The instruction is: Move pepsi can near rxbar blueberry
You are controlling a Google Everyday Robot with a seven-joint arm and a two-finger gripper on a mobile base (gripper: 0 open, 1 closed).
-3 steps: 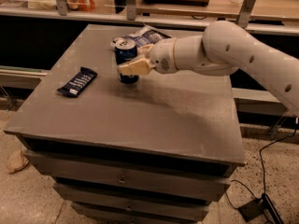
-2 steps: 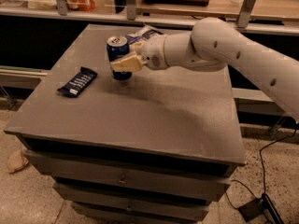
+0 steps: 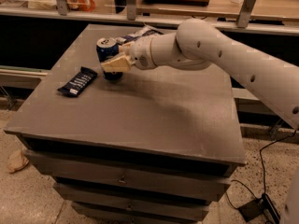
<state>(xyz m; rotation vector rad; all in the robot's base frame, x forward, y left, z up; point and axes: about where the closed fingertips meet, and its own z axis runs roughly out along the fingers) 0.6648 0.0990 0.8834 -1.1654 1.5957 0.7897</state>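
The pepsi can point(image 3: 106, 50) is dark blue with a silver top and stands upright on the grey table top point(image 3: 140, 111), left of centre at the back. My gripper point(image 3: 114, 63) comes in from the right on a white arm and is shut on the can's side. The rxbar blueberry point(image 3: 77, 81) lies flat on the table a short way to the left and in front of the can, dark navy with white lettering. The can and bar do not touch.
A crinkled blue and white bag point(image 3: 140, 33) lies at the back of the table, behind my wrist. The table is a drawer cabinet point(image 3: 121, 176). A counter with metal posts point(image 3: 130, 1) runs behind it. A cable and box point(image 3: 256, 208) lie on the floor at the right.
My gripper has carried the pepsi can to the left, closer to the rxbar blueberry. The bar and the bag have not moved.
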